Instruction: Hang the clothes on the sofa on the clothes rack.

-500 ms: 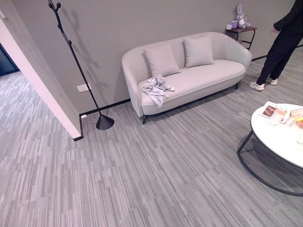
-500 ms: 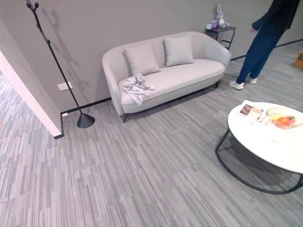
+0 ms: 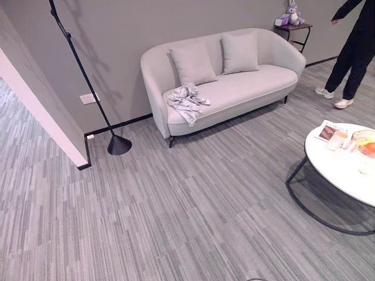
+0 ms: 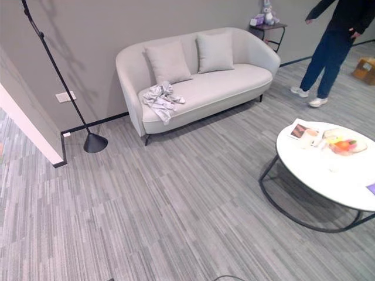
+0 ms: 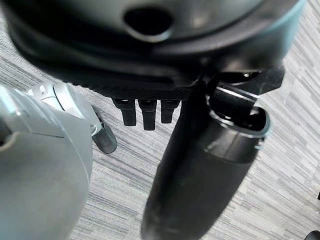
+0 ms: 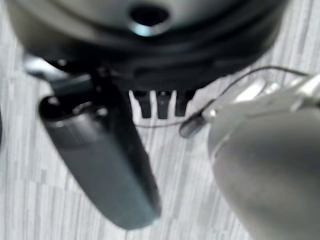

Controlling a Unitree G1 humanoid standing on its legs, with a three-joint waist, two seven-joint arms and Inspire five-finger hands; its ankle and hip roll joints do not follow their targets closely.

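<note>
A crumpled light-grey garment (image 3: 187, 100) lies on the left end of the pale sofa (image 3: 252, 88), spilling a little over the seat's front edge. The clothes rack (image 3: 82, 67) is a thin black leaning pole on a cone base (image 3: 119, 144), standing by the wall left of the sofa. Some distance of floor separates me from both. My left hand (image 5: 150, 50) hangs above the carpet with straight fingers and thumb (image 5: 200, 175), holding nothing. My right hand (image 6: 150, 55) hangs the same way, open and empty.
Two cushions (image 3: 193, 63) lean on the sofa back. A round white table (image 3: 340, 175) on a black ring frame stands at the right with a book, cup and fruit bowl. A person (image 3: 354, 52) stands beyond the sofa's right end. A wall corner (image 3: 58, 134) juts out at left.
The whole picture has shifted, so the camera has moved; sofa and rack sit a little higher and further left. The person has stepped slightly away from the sofa.
</note>
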